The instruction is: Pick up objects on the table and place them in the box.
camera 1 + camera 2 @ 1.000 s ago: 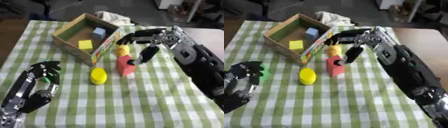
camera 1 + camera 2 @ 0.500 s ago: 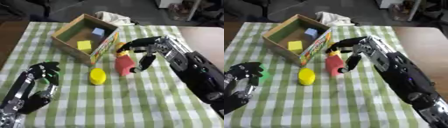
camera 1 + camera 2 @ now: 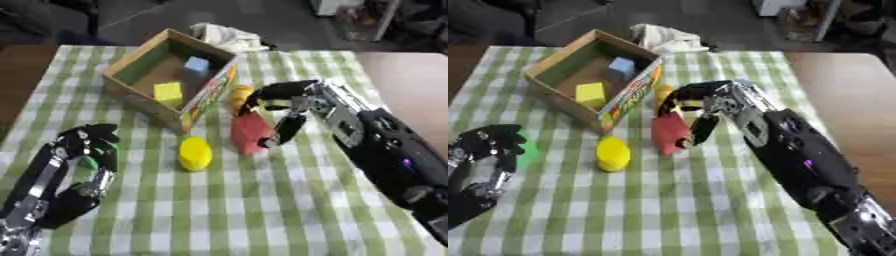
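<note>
Checked cloth (image 3: 262, 200): right hand (image 3: 284, 107) curled round red block (image 3: 249, 132), w/ yellow disc (image 3: 194, 153) and box (image 3: 140, 92) beside; left hand (image 3: 74, 167) relaxed.

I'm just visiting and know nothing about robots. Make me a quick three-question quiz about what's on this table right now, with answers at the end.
1. True or false: the right robot hand has its fingers around the red object.
2. Which item lies on the checked tablecloth in front of the cardboard box? A) a yellow object B) a blue cup C) a spoon
3. Fill in: inside the box sit a yellow block and a ____ block.

Key:
1. True.
2. A, the yellow object.
3. Blue; the blue block lies farther back in the box.
</note>
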Robot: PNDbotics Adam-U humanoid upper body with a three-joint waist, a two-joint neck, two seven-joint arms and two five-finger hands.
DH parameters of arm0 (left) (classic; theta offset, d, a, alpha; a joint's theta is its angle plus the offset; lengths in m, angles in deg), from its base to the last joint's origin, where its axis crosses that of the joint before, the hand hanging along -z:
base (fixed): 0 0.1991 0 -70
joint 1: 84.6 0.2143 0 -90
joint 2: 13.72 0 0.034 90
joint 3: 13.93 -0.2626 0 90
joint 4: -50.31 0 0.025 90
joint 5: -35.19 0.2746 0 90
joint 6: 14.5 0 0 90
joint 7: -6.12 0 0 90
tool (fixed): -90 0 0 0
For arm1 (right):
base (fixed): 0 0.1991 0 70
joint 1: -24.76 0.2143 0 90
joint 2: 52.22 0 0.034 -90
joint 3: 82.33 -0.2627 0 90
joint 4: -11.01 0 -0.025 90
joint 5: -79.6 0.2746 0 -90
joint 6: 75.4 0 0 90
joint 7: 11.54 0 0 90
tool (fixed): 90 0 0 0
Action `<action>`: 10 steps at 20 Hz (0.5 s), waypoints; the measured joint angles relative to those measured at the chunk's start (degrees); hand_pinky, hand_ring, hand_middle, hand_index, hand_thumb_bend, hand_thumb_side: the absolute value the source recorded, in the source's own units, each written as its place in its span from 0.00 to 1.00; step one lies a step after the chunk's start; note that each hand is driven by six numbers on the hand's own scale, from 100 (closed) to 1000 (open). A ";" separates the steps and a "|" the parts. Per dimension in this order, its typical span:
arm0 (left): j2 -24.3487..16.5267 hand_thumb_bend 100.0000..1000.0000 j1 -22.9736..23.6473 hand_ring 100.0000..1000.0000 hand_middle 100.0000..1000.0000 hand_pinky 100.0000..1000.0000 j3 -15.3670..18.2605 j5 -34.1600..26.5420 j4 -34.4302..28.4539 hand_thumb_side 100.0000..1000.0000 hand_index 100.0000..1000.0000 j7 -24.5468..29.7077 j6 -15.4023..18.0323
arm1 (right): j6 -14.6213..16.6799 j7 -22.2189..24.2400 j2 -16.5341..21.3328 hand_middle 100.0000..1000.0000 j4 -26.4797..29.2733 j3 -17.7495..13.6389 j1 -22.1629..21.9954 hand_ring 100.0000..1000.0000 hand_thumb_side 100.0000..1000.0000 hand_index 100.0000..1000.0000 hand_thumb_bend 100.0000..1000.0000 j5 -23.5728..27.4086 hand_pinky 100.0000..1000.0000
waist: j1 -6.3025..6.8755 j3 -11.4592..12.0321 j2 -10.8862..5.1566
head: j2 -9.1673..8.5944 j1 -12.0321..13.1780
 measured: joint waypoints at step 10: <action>0.00 0.00 0.32 0.57 0.59 0.45 -0.03 -0.03 0.01 0.55 0.81 0.19 0.19 | -5.66 -8.39 0.13 0.41 -1.67 -5.26 7.08 0.70 0.00 0.56 0.09 5.59 0.77 | 0.39 0.83 -0.16 | 0.00 -0.41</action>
